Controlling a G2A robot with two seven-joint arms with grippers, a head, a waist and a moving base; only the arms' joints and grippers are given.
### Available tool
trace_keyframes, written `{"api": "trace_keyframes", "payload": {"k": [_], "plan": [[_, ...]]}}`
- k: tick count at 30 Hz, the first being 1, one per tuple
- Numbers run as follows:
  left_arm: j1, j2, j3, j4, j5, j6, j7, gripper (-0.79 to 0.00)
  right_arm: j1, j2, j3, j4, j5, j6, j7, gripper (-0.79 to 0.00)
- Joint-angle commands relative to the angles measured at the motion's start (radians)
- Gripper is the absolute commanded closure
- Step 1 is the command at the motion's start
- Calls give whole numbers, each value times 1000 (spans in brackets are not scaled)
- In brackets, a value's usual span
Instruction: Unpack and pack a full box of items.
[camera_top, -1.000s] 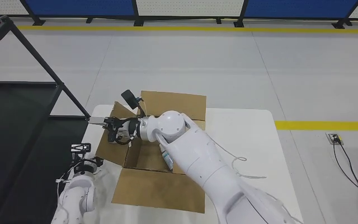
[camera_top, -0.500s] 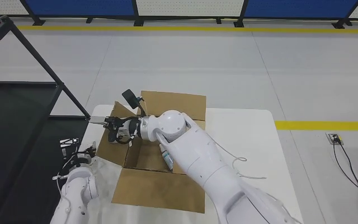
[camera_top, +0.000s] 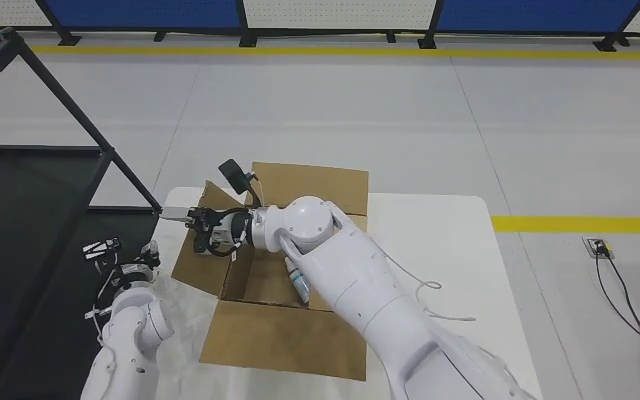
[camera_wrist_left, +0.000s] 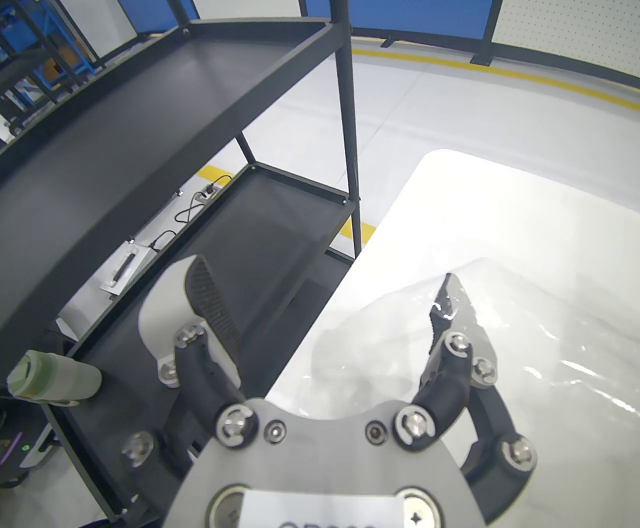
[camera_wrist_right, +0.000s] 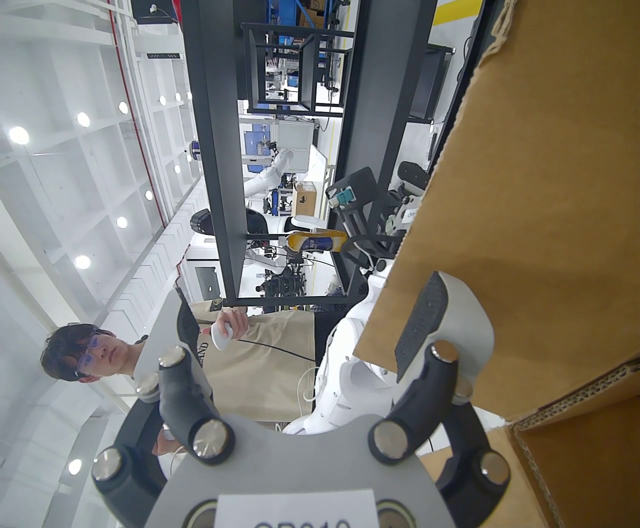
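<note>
An open cardboard box (camera_top: 310, 186) stands on the white table (camera_top: 440, 240), flaps spread. Inside it lies a white and blue bottle (camera_top: 297, 284), partly under my right arm. My right gripper (camera_top: 205, 234) is at the box's left flap (camera_top: 196, 268). In the right wrist view that gripper (camera_wrist_right: 305, 310) is open, and the flap (camera_wrist_right: 525, 200) lies right behind one finger (camera_wrist_right: 435, 320). My left gripper (camera_top: 101, 247) hangs beyond the table's left edge, and in its wrist view this gripper (camera_wrist_left: 322, 280) is open with nothing between the fingers.
A black shelf rack (camera_top: 50, 200) stands close to the table's left side; a green and white cylinder (camera_wrist_left: 50, 380) lies on its lower shelf. Clear plastic film (camera_wrist_left: 525, 330) lies on the table's left corner. A person stands past the rack, away from the box.
My left gripper has moved left, from beside the box's flap out past the table's edge toward the rack. The right arm has stayed in place.
</note>
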Motion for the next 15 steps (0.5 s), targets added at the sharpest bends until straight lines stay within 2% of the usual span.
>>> {"api": "trace_keyframes", "payload": {"k": [1, 5, 7, 15], "plan": [[-16, -3, -2, 5, -25, 16, -17, -785, 0, 0, 3, 0, -2, 2, 1, -785], [-57, -9, -9, 23, -63, 61, -28, -785, 0, 0, 8, 0, -9, 3, 3, -785], [-69, -11, -7, 30, -87, 52, -51, -785, 1, -1, 10, 0, -13, 3, 2, -785], [-69, -11, -6, 28, -88, 45, -55, -785, 1, 3, 25, 5, -20, 0, 5, -785]]}}
